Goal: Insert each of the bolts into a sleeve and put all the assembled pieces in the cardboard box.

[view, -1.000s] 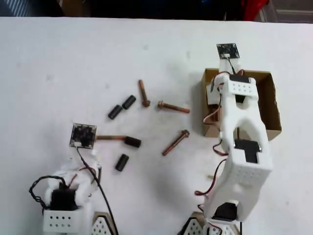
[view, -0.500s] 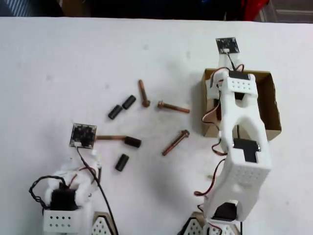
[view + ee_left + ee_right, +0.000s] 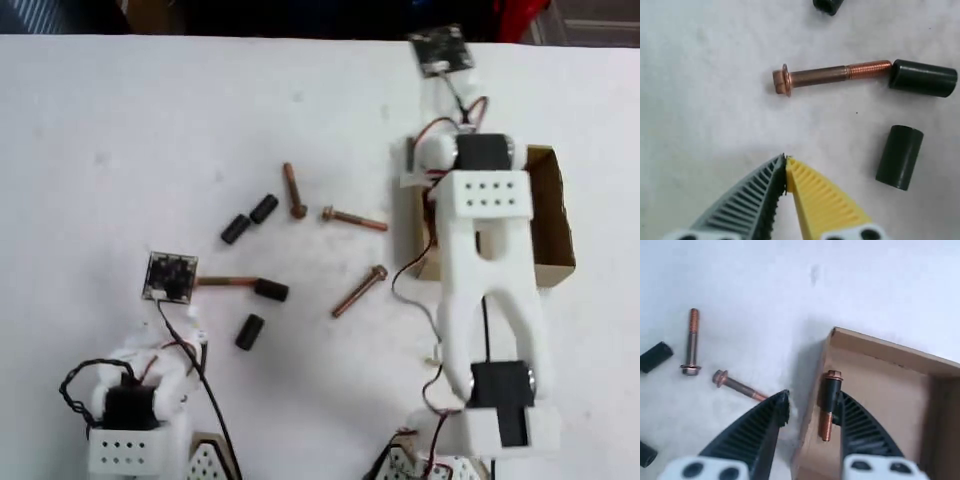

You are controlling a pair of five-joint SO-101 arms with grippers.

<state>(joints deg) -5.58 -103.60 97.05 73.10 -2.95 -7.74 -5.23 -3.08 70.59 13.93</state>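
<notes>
Right arm (image 3: 487,250) overhangs cardboard box (image 3: 556,215), seemingly hiding most; bolts (image 3: 355,219) beside.

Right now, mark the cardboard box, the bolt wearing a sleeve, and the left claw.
cardboard box (image 3: 880,346): right wrist view, on its rim.
bolt wearing a sleeve (image 3: 829,396): right wrist view, on its black sleeve.
left claw (image 3: 785,162): left wrist view, where its shut tips meet.

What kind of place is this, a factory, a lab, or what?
Most likely a robotics lab or hobby bench, not a factory: small white left arm and right arm with exposed wiring, at a plain white table with a few loose bolts, sleeves and a cardboard box.
</notes>
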